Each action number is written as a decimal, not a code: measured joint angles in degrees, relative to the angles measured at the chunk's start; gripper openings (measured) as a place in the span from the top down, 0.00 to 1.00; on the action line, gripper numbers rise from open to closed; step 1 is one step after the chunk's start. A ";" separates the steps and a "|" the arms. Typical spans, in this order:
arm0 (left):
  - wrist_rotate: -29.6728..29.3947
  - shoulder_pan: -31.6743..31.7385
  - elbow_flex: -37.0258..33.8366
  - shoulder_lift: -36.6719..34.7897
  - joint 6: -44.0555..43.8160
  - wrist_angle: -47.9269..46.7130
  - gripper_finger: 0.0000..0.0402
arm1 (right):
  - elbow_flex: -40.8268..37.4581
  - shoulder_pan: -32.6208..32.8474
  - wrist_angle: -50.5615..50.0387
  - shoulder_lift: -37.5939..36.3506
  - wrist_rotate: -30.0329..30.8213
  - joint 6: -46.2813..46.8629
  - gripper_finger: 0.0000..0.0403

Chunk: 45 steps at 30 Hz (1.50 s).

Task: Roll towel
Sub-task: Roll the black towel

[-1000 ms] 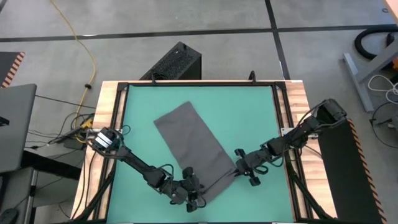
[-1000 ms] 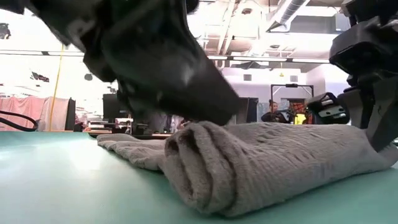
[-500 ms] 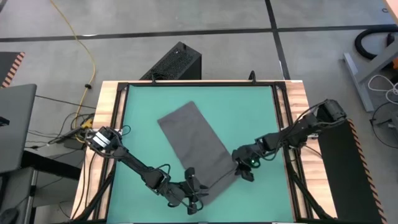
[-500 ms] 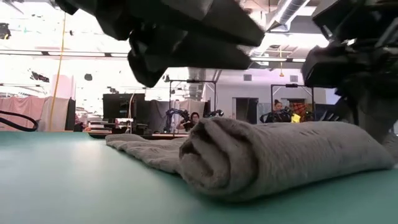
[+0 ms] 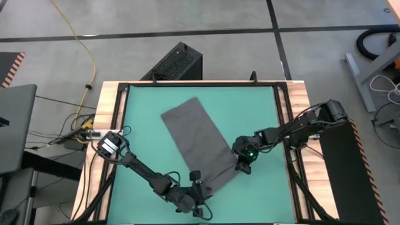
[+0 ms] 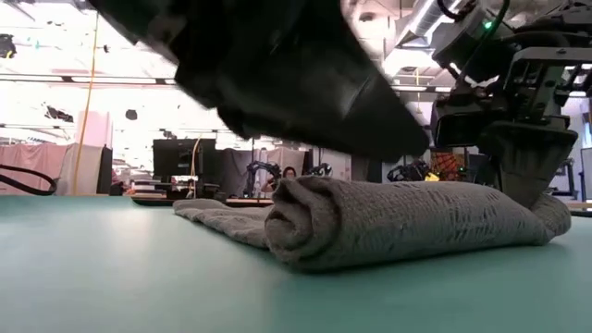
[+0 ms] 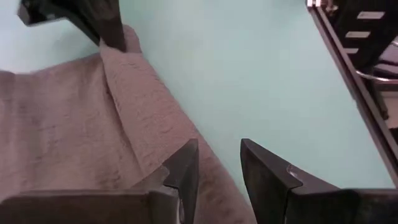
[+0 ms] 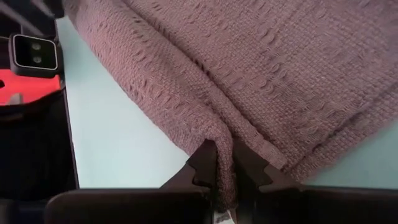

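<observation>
The dark grey towel [image 5: 197, 134] lies slantwise on the teal mat [image 5: 140, 156]. Its near end is rolled into a thick roll [image 6: 398, 222], and the flat rest stretches toward the far edge. My left gripper [image 5: 196, 182] is at the roll's near-left end with its fingers a little apart [image 7: 219, 158], standing over the roll's edge. My right gripper [image 5: 241, 165] is shut on the roll's right end [image 8: 225, 165] and points down at it in the low view [image 6: 527, 190]. My left gripper has one finger [image 7: 184, 168] held above the roll [image 7: 155, 143] near its end, coming from above. The other finger stands over the bare mat beside it. The roll lies on the mat. My right gripper pinches a raised fold at the roll's right end [image 8: 214, 140] between its two fingers, from above and slanting down. Several layers are gathered there. The roll rests on the mat.
A black frame [image 5: 106, 125] runs round the mat. A black box [image 5: 178, 62] stands beyond the far edge. Bare mat lies to the left of the towel [image 5: 140, 125] and to its far right [image 5: 250, 112].
My right gripper has gone a little toward the far edge with its end of the roll. My left gripper has shifted slightly to the right along the near end. The roll has turned over farther onto the flat part and looks tighter and more even.
</observation>
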 joint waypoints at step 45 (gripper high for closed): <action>-0.85 1.15 6.42 4.42 -12.66 -25.28 0.57 | 0.00 -4.18 -1.55 -0.02 -0.82 1.61 0.88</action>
